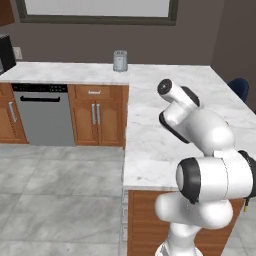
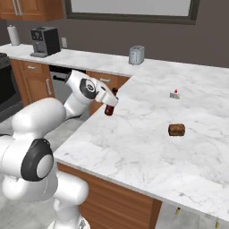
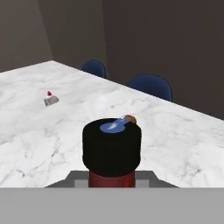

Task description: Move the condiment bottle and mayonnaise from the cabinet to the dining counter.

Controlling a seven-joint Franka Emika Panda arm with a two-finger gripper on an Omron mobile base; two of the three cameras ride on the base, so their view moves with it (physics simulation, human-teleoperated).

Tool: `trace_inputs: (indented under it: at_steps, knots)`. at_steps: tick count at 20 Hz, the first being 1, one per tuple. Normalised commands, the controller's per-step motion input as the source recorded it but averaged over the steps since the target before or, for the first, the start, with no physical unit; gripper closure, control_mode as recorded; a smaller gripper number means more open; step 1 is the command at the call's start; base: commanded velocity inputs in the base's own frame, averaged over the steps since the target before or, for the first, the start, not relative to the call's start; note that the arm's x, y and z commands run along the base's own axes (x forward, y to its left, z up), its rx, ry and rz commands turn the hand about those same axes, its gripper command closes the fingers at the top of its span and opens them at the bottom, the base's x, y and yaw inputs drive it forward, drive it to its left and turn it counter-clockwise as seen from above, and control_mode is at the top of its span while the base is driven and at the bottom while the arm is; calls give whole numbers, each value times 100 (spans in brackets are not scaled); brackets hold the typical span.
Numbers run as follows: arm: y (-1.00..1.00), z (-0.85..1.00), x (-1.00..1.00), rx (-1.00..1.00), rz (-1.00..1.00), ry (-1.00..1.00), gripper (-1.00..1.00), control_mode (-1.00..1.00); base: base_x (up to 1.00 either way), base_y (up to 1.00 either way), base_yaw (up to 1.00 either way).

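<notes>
One condiment bottle, and the hand is clamped on it, hanging over the near edge of the marble bench. Also on the bench: one brown lump, one tiny red-topped thing, one toaster. Two blue chairs sit behind it.

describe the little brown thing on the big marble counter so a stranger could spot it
Look at the broad white marble dining counter right of the robot arm. Near its middle lies a small brown block. Unlike the tiny grey, red-topped item farther back, it is dark brown and chunkier.
</notes>
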Motion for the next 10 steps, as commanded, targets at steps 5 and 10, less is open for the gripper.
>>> trace_inputs:
  at_steps: [5,10]
  knots:
    - [-32,-38,0,0,-3,-13,100,-100,0,0,0]
    - [-28,-46,0,0,-2,-14,100,-100,0,0,0]
